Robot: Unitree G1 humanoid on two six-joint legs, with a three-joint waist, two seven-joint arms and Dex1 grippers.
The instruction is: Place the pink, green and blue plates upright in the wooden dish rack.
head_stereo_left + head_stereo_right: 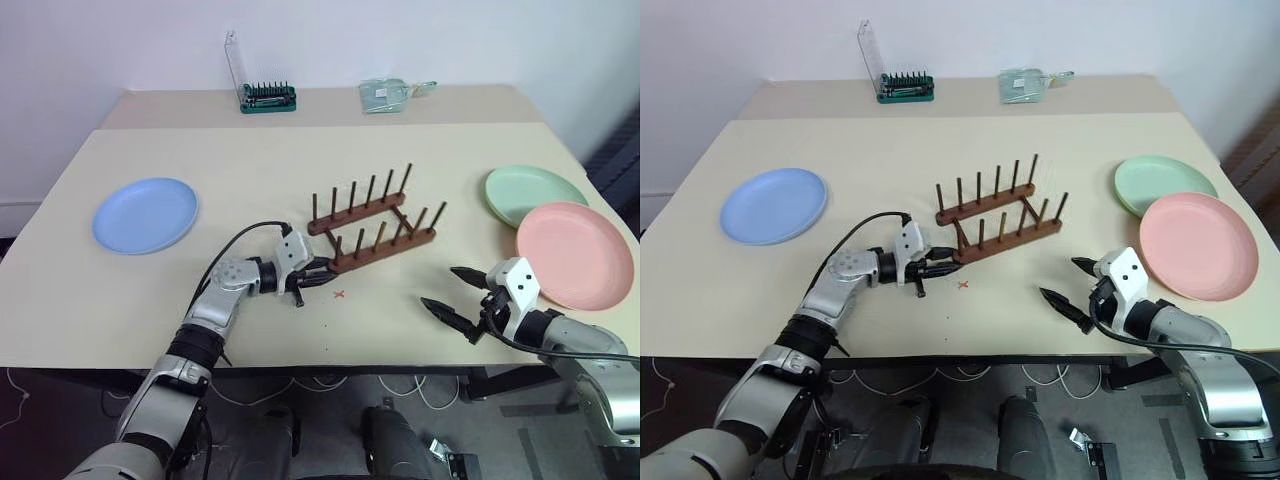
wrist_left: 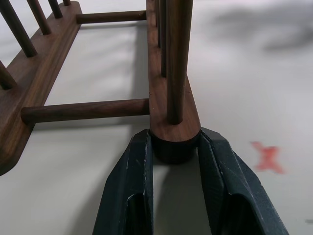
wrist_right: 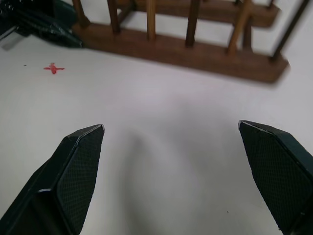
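The wooden dish rack (image 1: 372,225) stands mid-table, pegs up. My left gripper (image 1: 322,280) is shut on the near-left end of its front base bar; the left wrist view shows both fingers (image 2: 132,181) clamped on the bar's rounded end (image 2: 173,129). My right gripper (image 1: 440,286) hovers open and empty to the rack's right, near the table's front edge, facing the rack (image 3: 195,51). The blue plate (image 1: 145,214) lies flat at the left. The green plate (image 1: 530,192) and pink plate (image 1: 575,252) lie at the right, the pink one overlapping the green one's edge.
A green-based tool holder (image 1: 267,97) and a clear packet (image 1: 385,95) sit on the back table against the wall. A small red cross (image 1: 339,294) is marked on the table just in front of the rack. The table's front edge runs under both arms.
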